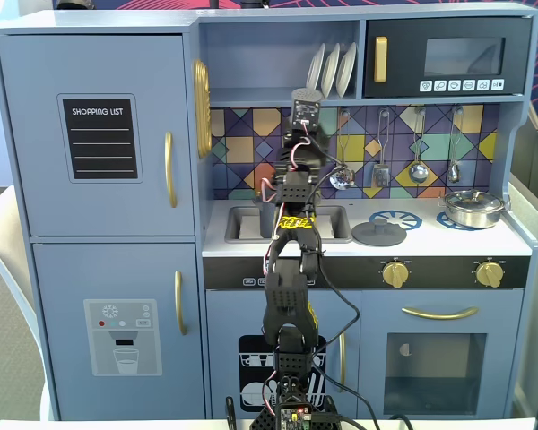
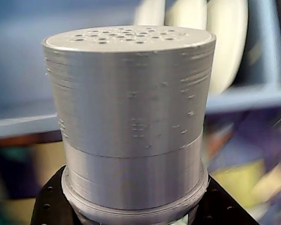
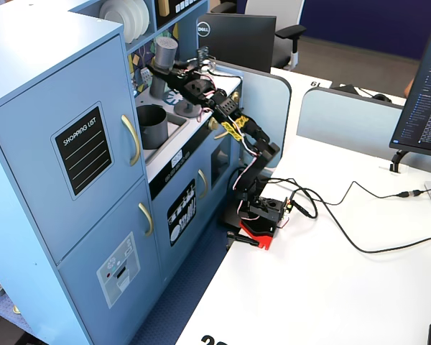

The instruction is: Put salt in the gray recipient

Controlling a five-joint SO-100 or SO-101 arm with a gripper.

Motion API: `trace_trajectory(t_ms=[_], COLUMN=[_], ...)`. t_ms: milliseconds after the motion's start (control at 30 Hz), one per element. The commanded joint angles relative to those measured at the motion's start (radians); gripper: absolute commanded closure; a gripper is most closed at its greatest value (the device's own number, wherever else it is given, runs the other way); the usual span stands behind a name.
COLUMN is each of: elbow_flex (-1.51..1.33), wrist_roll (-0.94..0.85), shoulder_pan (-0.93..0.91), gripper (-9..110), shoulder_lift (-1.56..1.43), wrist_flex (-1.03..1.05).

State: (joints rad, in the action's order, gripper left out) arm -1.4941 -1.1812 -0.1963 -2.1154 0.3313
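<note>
My gripper (image 3: 162,72) is shut on the salt (image 3: 164,54), a tall gray shaker that it holds upright above the sink area. In the wrist view the shaker's light gray cap (image 2: 131,103), with holes on top, fills the frame, and the gripper (image 2: 131,213) has its black jaws against both sides of it. In the front fixed view the cap (image 1: 307,100) shows above the gripper (image 1: 302,125), at shelf height. The gray recipient (image 3: 152,126), a dark open pot, stands in the sink below and in front of the shaker. The arm hides most of it in the front fixed view.
A flat gray lid (image 1: 378,233) lies on the left burner and a shiny steel pan (image 1: 473,208) sits on the right one. Utensils (image 1: 418,143) hang on the back wall. White plates (image 1: 332,70) stand on the shelf close behind the shaker.
</note>
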Motion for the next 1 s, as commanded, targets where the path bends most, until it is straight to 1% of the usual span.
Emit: trace_trajectory(t_ms=[0,133,300,533,800,967], elbow_flex=[0.000,-0.003,0.002,0.112,0.249,0.368], wrist_roll=[0.408,0.718,1.065,1.462,1.776,1.980], shoulder_pan=[0.097,0.132,0.175,0.215,0.256,0.250], gripper=[101,101,101,101,101,101], shoulder_lift=[-0.121,-0.107,-0.052,0.078,0.192,0.272], wrist_flex=[0.097,0.163,0.155,0.130,0.118,0.189])
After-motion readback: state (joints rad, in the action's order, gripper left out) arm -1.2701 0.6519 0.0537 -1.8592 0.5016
